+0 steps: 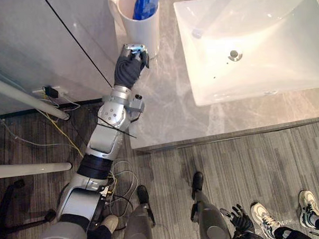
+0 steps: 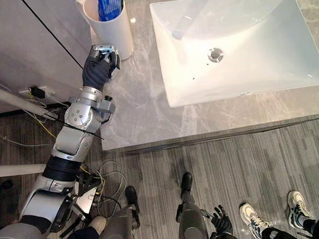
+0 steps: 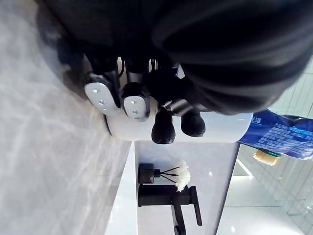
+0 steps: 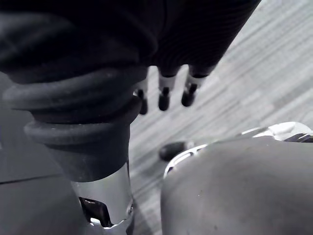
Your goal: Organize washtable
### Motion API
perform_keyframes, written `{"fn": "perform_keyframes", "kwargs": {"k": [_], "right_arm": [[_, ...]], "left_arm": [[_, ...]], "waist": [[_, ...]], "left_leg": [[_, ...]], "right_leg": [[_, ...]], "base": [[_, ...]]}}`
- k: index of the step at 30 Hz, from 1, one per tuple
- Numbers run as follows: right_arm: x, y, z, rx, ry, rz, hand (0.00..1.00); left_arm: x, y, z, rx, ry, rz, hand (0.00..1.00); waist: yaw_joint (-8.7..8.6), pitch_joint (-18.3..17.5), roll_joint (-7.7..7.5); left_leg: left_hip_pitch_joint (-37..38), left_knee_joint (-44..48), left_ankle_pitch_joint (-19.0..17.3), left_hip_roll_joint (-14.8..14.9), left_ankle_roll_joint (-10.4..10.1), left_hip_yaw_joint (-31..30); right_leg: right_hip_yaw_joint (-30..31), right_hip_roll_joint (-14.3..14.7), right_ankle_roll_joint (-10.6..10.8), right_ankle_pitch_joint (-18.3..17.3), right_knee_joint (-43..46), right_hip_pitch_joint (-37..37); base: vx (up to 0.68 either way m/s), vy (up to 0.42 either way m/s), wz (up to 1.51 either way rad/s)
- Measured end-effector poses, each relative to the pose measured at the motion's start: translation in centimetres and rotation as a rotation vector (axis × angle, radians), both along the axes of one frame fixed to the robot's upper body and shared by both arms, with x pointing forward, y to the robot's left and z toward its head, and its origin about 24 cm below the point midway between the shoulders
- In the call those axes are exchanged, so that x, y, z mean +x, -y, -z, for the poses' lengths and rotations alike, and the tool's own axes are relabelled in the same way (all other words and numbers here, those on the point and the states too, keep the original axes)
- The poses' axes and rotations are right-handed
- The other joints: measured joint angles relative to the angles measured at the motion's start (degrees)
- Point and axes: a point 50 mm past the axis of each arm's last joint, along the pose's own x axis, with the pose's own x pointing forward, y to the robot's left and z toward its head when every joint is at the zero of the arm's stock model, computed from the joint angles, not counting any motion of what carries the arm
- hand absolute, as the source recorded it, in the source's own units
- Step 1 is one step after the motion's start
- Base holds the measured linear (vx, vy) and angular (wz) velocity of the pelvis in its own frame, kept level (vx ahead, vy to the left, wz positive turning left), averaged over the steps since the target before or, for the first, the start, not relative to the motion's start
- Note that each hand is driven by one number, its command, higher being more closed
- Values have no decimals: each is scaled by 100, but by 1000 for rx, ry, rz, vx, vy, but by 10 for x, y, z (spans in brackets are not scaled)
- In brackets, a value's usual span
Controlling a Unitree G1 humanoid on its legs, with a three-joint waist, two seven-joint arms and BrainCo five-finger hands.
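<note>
Left hand [image 1: 128, 68] is up on the table [image 1: 164, 111], back-left corner, right at the foot of the white cup [image 1: 143, 26]. The left wrist view shows its fingers [image 3: 136, 104] curled in, with nothing visible between them. The tips sit against or just beside the cup's lower wall; can't tell if there's contact. It doesn't look like a grip on the cup.

Right hand [image 1: 241, 219] hangs low by the floor, fingers [image 4: 164, 98] loose and straight, idle and carrying nothing.

The cup stands upright with a blue tube [image 1: 146, 3] sticking out the top. The wrist view also shows a brush head [image 3: 266, 157] beside the tube, so the brush looks to be in the cup too.

Elsewhere on the table:
- The sink [image 1: 284, 66] has nothing in the bowl.
- A black tap [image 3: 168, 198] stands behind it.
- A small dark bottle with sticks [image 3: 146, 173] is near the tap.
- No loose items are lying on the stone surface that I can see.

A person's shoes [image 1: 264, 216] show on the floor, front right, well clear of the arm.

My read is that the task is mostly done. Tube and brush are already in the cup and nothing obvious is left to collect. What's left is probably nudging the cup to its final spot, or just pulling the left arm back. The cup is tall and top-loaded, so a careless push low down could tip it.
</note>
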Motion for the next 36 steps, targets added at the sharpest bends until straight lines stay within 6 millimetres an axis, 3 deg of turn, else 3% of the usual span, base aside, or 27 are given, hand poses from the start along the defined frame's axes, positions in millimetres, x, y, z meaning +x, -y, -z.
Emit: {"fn": "perform_keyframes", "kwargs": {"k": [14,19,25,31,36], "right_arm": [[-1,1,1,-12,-13,12,0],[-1,1,0,-11,-8,11,0],[1,0,-1,-9,-1,-5,0],[10,-3,-6,-13,40,-41,0],[8,-4,-10,-9,64,-34,0]], "left_arm": [[-4,22,-18,-40,26,159,100],[7,25,-32,-8,44,136,100],[15,5,-51,24,90,26,100],[18,-17,-83,69,172,-84,100],[15,-23,-93,73,207,-121,100]], "waist": [[-18,128,-4],[-16,228,-11],[-55,286,-17],[-62,498,-59],[-57,539,-72]], "left_leg": [[-122,30,1,-10,1,-53],[-123,36,2,-12,3,-63],[-180,36,3,-11,3,-6],[-273,86,3,-6,3,41],[-366,133,2,2,3,51]], "right_leg": [[-5,-6,-2,14,8,-104],[-5,-7,-3,28,9,-102],[72,-3,-21,71,6,-200],[141,-2,-39,135,6,-318],[159,0,-46,159,5,-392]], "base": [[-2,-1,0],[-27,-12,0],[-29,-13,-7],[-41,-14,-5],[-12,-6,-2]]}}
